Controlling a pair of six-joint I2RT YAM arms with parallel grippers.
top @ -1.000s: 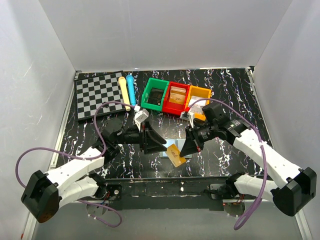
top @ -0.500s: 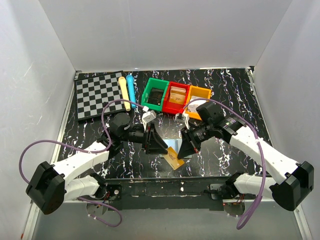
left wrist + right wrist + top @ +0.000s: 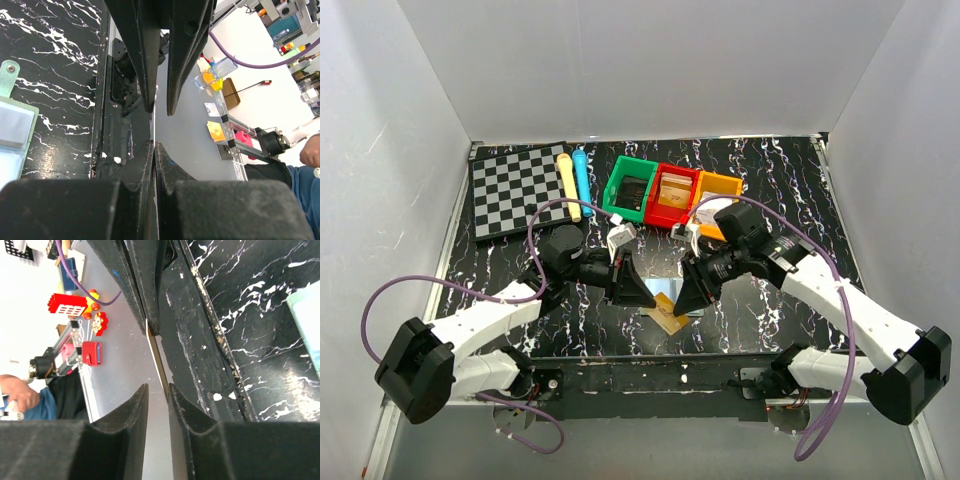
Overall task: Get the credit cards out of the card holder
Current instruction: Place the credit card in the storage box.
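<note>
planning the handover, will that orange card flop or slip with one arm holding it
The credit card is probably stiff: edge-on in both wrist views it looks straight. Likely light, being so thin. Its smooth faces might slip in the left gripper's jaws.

The left hand [image 3: 646, 299], whose fingers stand apart in the earlier views, is now clamped flat on the tan-orange credit card [image 3: 666, 318], seen edge-on between its fingertips in the left wrist view. The right hand [image 3: 681, 307], earlier pinched tight on that card, has loosened: a gap now shows beside the card between its fingers. Both hands remain close together, tip almost to tip, the left forearm having swung in a little. The card stays at about the same height, between both hands' fingertips, above the desk [image 3: 770, 180].
</note>
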